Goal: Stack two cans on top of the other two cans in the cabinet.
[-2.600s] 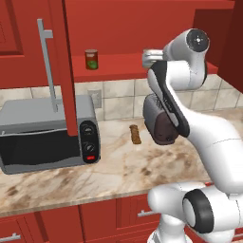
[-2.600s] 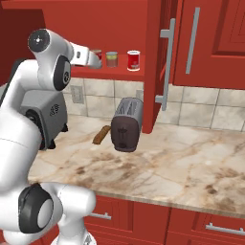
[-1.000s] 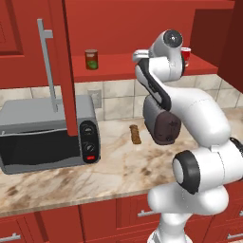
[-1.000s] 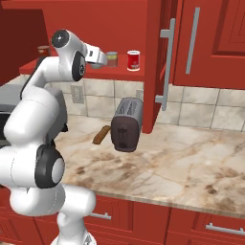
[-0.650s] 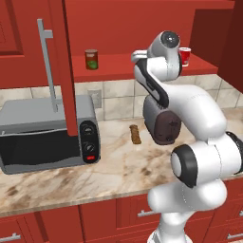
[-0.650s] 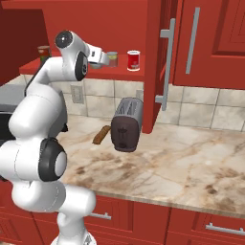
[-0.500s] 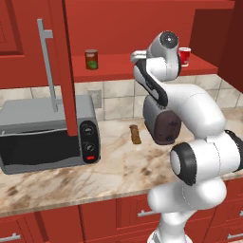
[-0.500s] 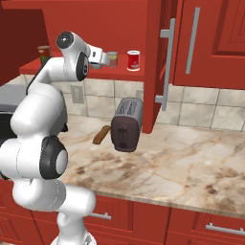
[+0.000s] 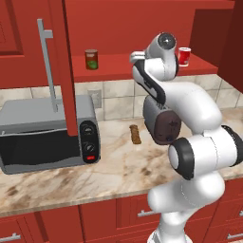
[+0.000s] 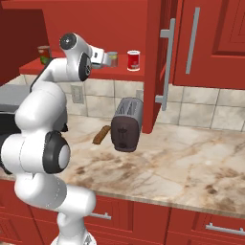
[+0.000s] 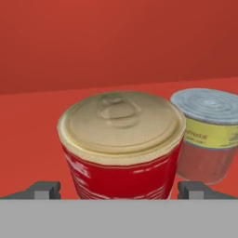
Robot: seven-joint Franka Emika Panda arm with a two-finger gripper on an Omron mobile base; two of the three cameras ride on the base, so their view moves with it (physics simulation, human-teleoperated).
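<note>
Hand view shows a red can (image 11: 122,151) with a pale gold lid standing upright in the middle of the frame, straight ahead of the hand (image 11: 120,189). The two dark fingertips (image 11: 45,189) rise at lower left and lower right, one on each side of the can's body and apart from it, so the hand is spread wide and pinches nothing. The can's long axis runs vertical, crosswise to the line between the fingertips, which suits a side grasp once the hand goes a little further forward. To the right and just behind stands a second can (image 11: 208,135) with a grey lid and a yellow band, near the red one; whether they touch cannot be told.

In the right base view the arm reaches onto the cabinet shelf (image 10: 119,72) at upper left, with a grey tin (image 10: 113,59) just beyond the hand and the red-and-white can (image 10: 133,60) further right. In the left base view the green-labelled can (image 9: 91,59) stands well apart, at upper centre-left of the shelf.
</note>
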